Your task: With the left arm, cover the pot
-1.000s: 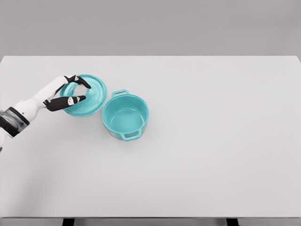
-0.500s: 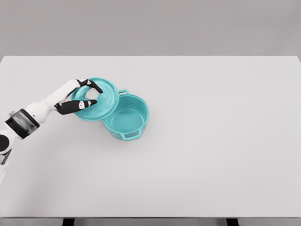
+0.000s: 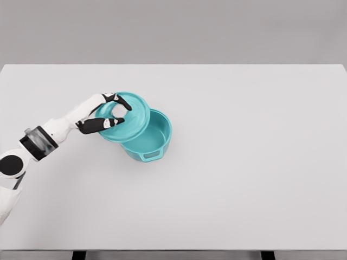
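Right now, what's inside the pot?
The visible part of the pot looks empty: bare teal floor and wall. The lid, held by the left hand, overlaps its left rim and hides that side of the interior.

You will find nothing to read here: no text, label, brand, number or sign shows on any surface in the head view.
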You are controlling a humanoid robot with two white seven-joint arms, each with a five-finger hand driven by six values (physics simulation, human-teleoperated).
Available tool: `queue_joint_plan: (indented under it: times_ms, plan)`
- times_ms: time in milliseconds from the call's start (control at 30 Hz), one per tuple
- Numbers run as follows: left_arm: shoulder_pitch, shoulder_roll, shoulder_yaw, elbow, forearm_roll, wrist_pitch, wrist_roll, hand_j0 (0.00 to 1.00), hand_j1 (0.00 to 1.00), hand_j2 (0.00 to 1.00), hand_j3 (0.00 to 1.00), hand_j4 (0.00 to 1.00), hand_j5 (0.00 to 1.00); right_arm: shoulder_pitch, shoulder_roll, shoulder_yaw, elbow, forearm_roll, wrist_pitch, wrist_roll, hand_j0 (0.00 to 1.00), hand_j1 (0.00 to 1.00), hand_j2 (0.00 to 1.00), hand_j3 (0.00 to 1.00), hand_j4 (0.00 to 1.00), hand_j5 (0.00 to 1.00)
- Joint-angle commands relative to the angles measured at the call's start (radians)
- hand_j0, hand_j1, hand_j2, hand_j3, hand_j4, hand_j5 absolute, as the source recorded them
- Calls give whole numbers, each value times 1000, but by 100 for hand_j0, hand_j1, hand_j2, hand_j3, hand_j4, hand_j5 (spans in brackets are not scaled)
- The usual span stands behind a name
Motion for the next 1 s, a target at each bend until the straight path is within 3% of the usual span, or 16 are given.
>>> queue_joint_plan:
  times_ms: [0,967]
  plan:
    - [0,-6,-4,-1,3,1,0,50,50,50,50,50,50,0,0,0,0,0,0,0,100,100,100,100,100,100]
    - [-37,-68,-111,35,-14,7,2,50,50,50,50,50,50,0,0,0,1,0,0,0,100,100,100,100,100,100]
